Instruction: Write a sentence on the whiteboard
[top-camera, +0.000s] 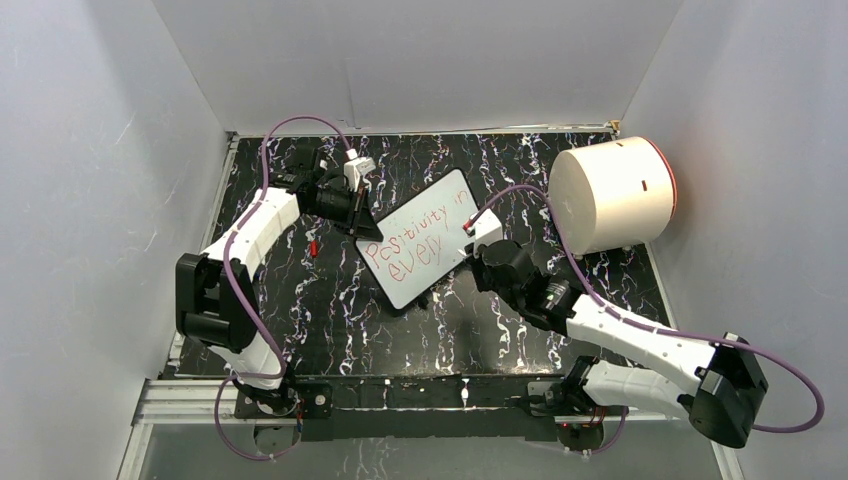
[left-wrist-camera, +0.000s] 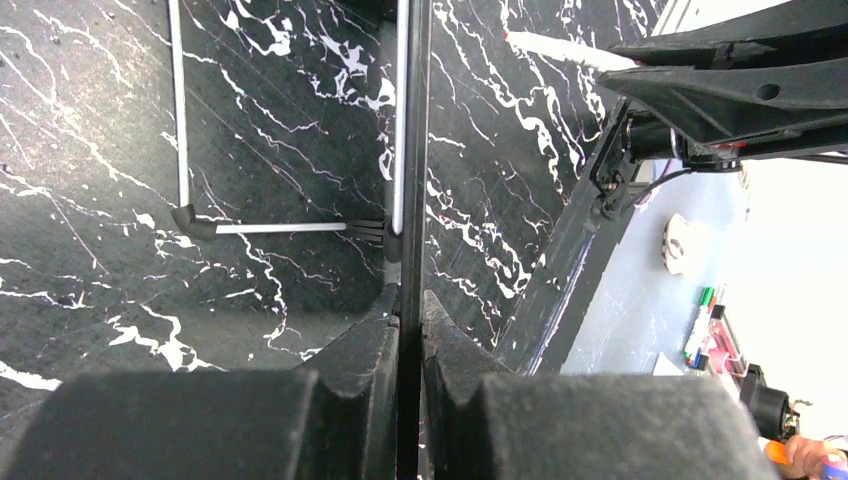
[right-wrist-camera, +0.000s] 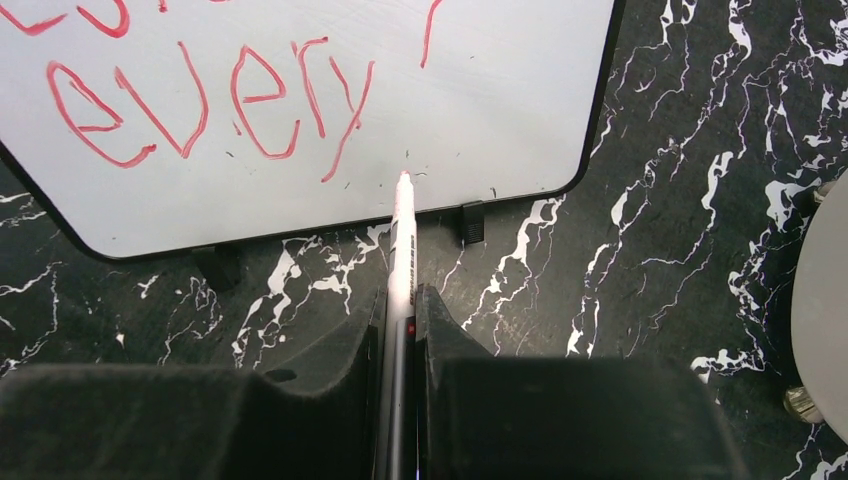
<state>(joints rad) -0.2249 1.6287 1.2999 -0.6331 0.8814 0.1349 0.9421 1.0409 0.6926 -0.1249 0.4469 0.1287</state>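
Note:
The whiteboard (top-camera: 425, 275) lies tilted at the table's middle, its white face (right-wrist-camera: 480, 100) filling the top of the right wrist view. The sentence (top-camera: 412, 245) is in red marker, two lines, the lower reading "every" (right-wrist-camera: 200, 100). My left gripper (top-camera: 360, 208) is shut on the board's far-left rim, seen edge-on as a thin black frame (left-wrist-camera: 411, 150) between its fingers (left-wrist-camera: 408, 300). My right gripper (top-camera: 478, 235) is shut on a white marker (right-wrist-camera: 403, 245). The marker's tip hovers a little off the board near its lower edge, just right of "every".
A big white cylinder (top-camera: 610, 195) lies on its side at the back right, its edge (right-wrist-camera: 825, 300) close to my right gripper. A small red cap (top-camera: 313, 247) lies on the black marbled table left of the board. White walls close in on three sides.

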